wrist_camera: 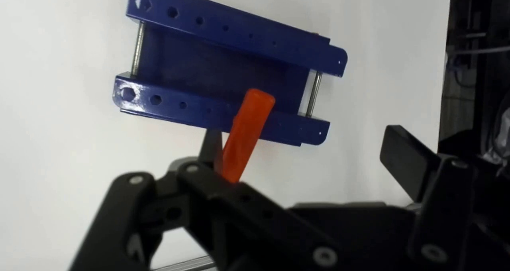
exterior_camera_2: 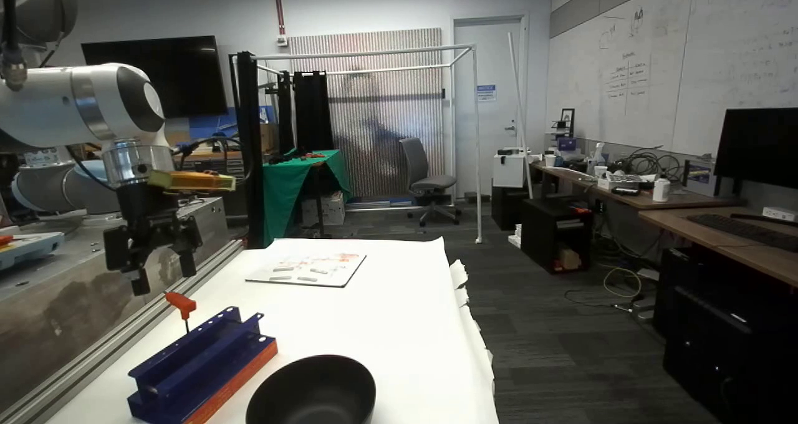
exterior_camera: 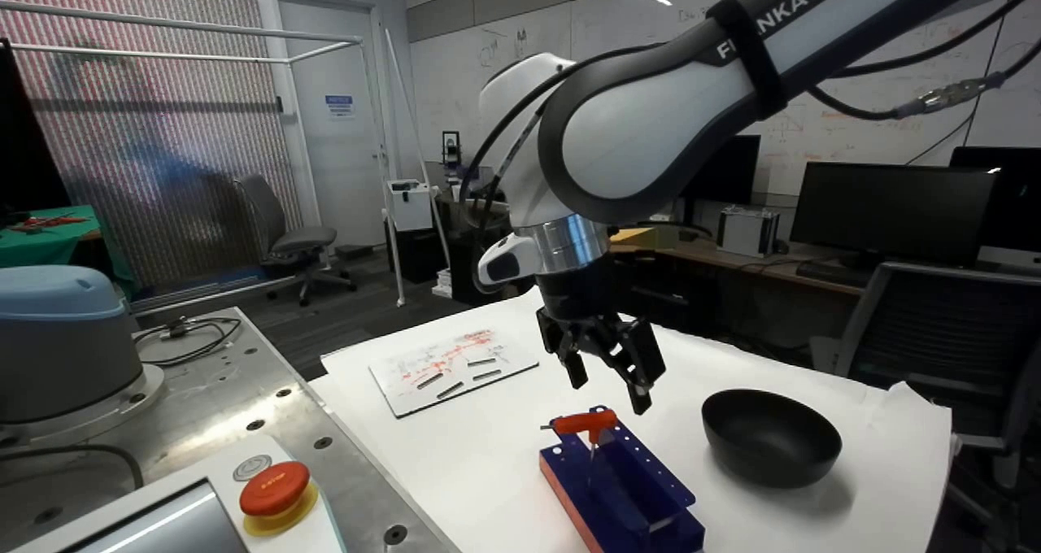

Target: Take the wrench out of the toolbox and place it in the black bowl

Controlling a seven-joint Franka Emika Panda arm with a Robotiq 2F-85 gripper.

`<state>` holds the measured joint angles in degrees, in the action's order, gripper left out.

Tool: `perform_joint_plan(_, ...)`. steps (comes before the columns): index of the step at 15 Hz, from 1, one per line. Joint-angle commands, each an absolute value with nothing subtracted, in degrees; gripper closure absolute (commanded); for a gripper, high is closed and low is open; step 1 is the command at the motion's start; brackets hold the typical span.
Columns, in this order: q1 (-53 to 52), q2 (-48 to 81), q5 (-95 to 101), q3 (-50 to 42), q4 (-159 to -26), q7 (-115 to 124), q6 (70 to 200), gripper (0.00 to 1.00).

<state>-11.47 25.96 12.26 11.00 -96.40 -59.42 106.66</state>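
The wrench is a red T-handled tool standing upright in the toolbox, with its handle on top; it shows in both exterior views (exterior_camera: 598,423) (exterior_camera_2: 181,303) and in the wrist view (wrist_camera: 250,129). The toolbox is a blue rack with holed ridges, seen in all views (exterior_camera: 622,492) (exterior_camera_2: 209,365) (wrist_camera: 223,73). My gripper (exterior_camera: 608,392) (exterior_camera_2: 163,277) (wrist_camera: 306,153) is open and empty, a little above the wrench handle. In the wrist view the left finger overlaps the handle; I cannot tell whether they touch. The black bowl (exterior_camera: 771,439) (exterior_camera_2: 312,390) sits beside the toolbox, out of the wrist view.
A whiteboard panel (exterior_camera: 451,366) (exterior_camera_2: 308,269) with several small dark bars lies on the white table (exterior_camera: 496,463). A metal bench (exterior_camera: 268,374) with a red stop button (exterior_camera: 275,488) borders the table. An office chair (exterior_camera: 935,350) stands at its far side.
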Motion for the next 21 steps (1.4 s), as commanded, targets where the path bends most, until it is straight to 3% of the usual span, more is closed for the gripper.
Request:
perform_joint_plan(1, -11.2, 26.6, 8.4, 11.3, -97.1, -49.4, 108.7, 0.0)
perform_joint_plan(6, -10.7, 28.3, 6.8, 10.9, -97.8, -36.9, 113.7, 0.0)
perform_joint_plan(8, -10.5, 29.0, 7.5, 10.8, -98.1, -33.4, 115.5, 0.26)
perform_joint_plan(16, -9.4, 30.1, 7.7, 11.0, -97.7, -27.8, 116.4, 0.86)
perform_joint_plan(18, -9.3, 30.1, 7.8, 11.0, -97.6, -27.4, 115.9, 0.89)
perform_joint_plan(21, -9.6, 29.6, 8.2, 10.9, -97.4, -26.2, 115.3, 0.85)
